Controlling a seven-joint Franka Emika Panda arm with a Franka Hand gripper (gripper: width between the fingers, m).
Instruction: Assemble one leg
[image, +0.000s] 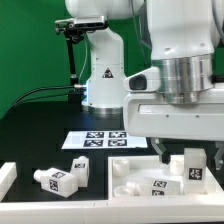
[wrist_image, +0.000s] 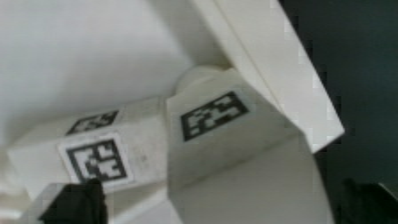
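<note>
White plastic fills nearly everything you see from the wrist, and at the lower edge of that view two dark fingertips poke in, one at each side, so you can tell from it that the jaws stand open. In the exterior view the gripper (image: 176, 152) hangs low over the large white tray-like piece (image: 135, 170), with its fingers spread either side of a tagged white leg (image: 190, 167); they look parted around it rather than pressed on it, but the view is too coarse for you to be sure of contact. That leg sits inside the tray's raised rim, directly beneath the gripper and a touch toward the exterior view's right, its long axis roughly upright. In the wrist view the same leg (wrist_image: 151, 140) shows one tag face and lies snug against the tray's rim. Two more legs (image: 62, 176) lie on the black table toward the exterior view's left, well apart from the gripper. The marker board (image: 97, 139) lies behind the tray. Your coming move likely turns on a straight descent and a squeeze.
</note>
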